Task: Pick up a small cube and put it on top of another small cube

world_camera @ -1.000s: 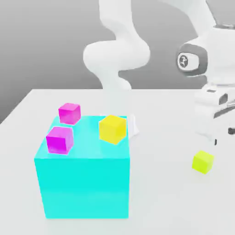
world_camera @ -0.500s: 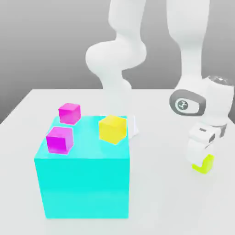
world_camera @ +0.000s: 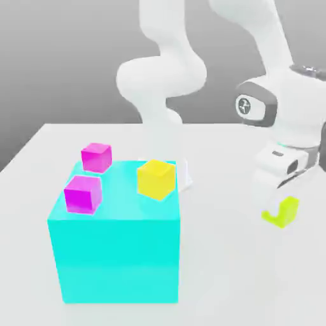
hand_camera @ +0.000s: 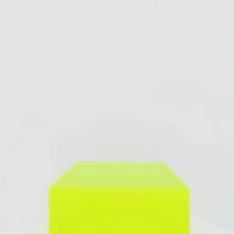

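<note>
Small lime-yellow cube is located on the exterior view's right, well apart from the large cyan block, and is held in the two-finger gripper. The gripper is closed on the cube, one white finger covering part of it in the exterior view. The cube is held just above the pale tabletop; the exact clearance cannot be judged. In the hand view, a pale upper face and a brighter side face of the same cube are visible, with straight, unbroken edges between them. The cyan block rests on the tabletop toward the exterior view's left and carries three smaller cubes. A golden-yellow cube sits on its top near the edge at the exterior view's right. Two magenta cubes occupy the opposite side of that top: the farther magenta cube near the back corner, the nearer magenta cube closer to the front edge. These three cubes are apart from one another. The white Panda arm rises behind the block and bends over to the exterior view's right, where its hand points downward over the held cube.
</note>
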